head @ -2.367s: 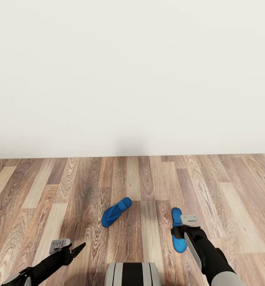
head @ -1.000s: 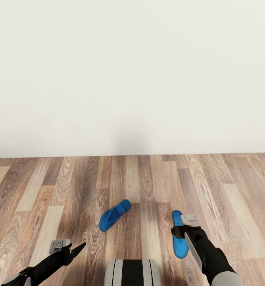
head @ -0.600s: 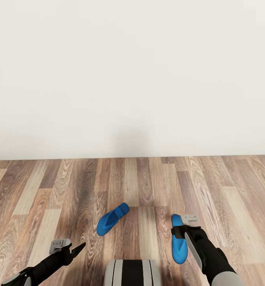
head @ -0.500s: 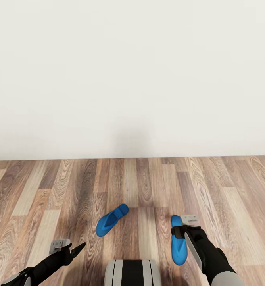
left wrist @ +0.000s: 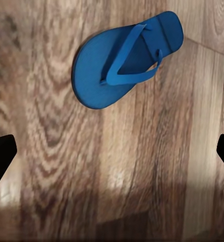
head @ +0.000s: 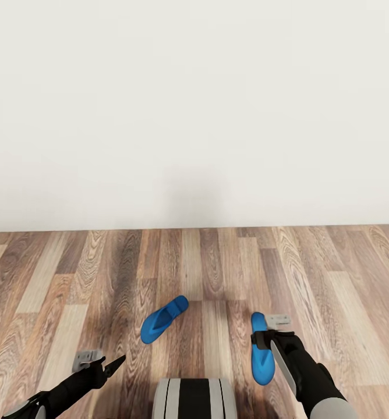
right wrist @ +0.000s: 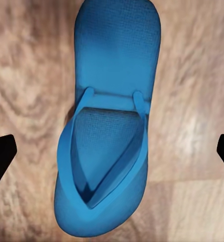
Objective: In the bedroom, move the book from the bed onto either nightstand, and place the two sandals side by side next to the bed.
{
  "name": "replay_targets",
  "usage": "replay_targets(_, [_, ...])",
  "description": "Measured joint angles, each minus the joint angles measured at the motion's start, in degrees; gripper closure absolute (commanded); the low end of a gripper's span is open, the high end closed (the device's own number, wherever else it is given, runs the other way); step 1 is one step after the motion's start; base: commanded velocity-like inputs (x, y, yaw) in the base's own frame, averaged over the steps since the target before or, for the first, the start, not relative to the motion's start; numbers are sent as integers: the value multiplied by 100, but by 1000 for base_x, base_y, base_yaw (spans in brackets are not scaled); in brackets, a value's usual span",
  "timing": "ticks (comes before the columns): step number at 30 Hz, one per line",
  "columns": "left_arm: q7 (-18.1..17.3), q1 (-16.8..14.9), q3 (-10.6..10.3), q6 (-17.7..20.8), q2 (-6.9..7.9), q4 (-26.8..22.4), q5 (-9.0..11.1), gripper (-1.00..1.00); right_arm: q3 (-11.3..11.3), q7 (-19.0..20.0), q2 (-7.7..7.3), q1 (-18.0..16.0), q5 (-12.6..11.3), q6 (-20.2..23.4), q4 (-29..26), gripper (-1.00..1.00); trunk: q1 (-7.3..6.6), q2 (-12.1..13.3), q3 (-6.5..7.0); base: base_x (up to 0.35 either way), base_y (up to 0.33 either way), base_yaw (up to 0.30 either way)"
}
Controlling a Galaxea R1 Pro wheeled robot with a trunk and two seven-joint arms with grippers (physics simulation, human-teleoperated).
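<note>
Two blue sandals lie on the plank floor (head: 334,279), well short of the white wall (head: 194,116): right sandal (right wrist: 109,131) sits directly under the right gripper (right wrist: 112,151), jaws spread wide w/ nothing between them; left sandal (left wrist: 124,60) lies angled, ahead of the left gripper (left wrist: 112,156), also wide open & empty. Likely next: grab the right sandal. Drop straight down, centre on the sole's midsection near the strap, close across the narrow width, not lengthwise. Bed & book aren't visible from here.

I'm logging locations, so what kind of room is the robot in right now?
Probably a room in a home: wood plank floor, plain white wall, and two blue sandals lying apart on the floor.
</note>
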Motion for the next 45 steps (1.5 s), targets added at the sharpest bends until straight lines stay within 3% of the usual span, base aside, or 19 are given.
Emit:
replay_targets(19, [0,0,-4,0,0,0,0,-100,-1,0,-1,0,-3,0,0,-100,49,-26,-421,0,0,0])
replay_targets(40, [-38,0,6,14,6,0,6,-100,-1,0,0,0,-3,2,0,-100,49,-26,-422,0,0,0])
replay_targets(43, [-175,0,23,35,30,0,34,-100,-5,0,-5,0,-3,2,0,-100,49,-26,-422,0,0,0])
replay_targets(45, [-649,4,54,51,72,-2,78,-100,-7,0,-7,0,-3,1,0,-100,49,-26,-422,0,0,0])
